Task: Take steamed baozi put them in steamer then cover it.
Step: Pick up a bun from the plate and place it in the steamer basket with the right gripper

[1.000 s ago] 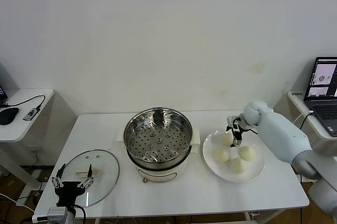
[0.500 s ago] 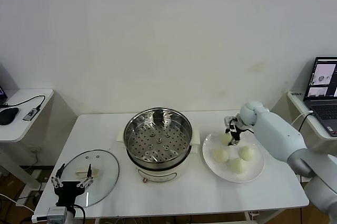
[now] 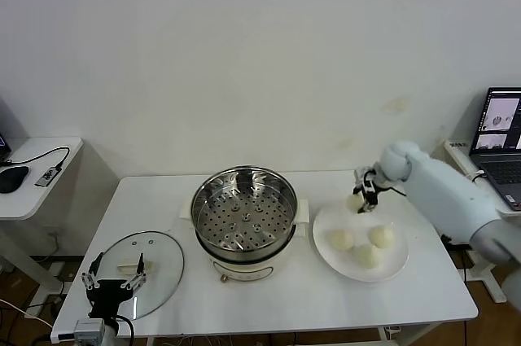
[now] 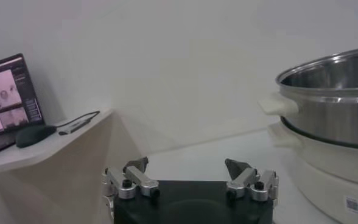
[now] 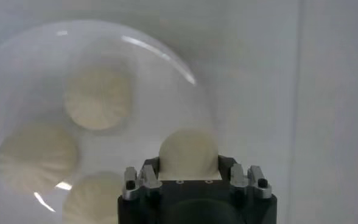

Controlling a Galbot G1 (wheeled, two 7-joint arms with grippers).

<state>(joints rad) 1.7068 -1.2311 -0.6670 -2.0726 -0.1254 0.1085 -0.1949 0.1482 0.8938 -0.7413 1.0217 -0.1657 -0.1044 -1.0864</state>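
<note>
Where the head view looks down: right gripper (image 3: 364, 199) clenched on one steamed baozi (image 3: 355, 202), lifted above the far rim of the plate (image 3: 397, 264) near the table's (image 3: 326, 297) right edge; three buns left on it. Steamer (image 3: 244, 214) at table centre, uncovered. Cover (image 3: 155, 269) flat by the front-left corner, left gripper (image 3: 113, 284) above it, released.

Left wrist: fingers (image 4: 136, 165) spread wide, steamer wall (image 4: 331, 103) beside.

Right wrist: bun (image 5: 189, 153) pinched between jaws, plate (image 5: 167, 67) below.
</note>
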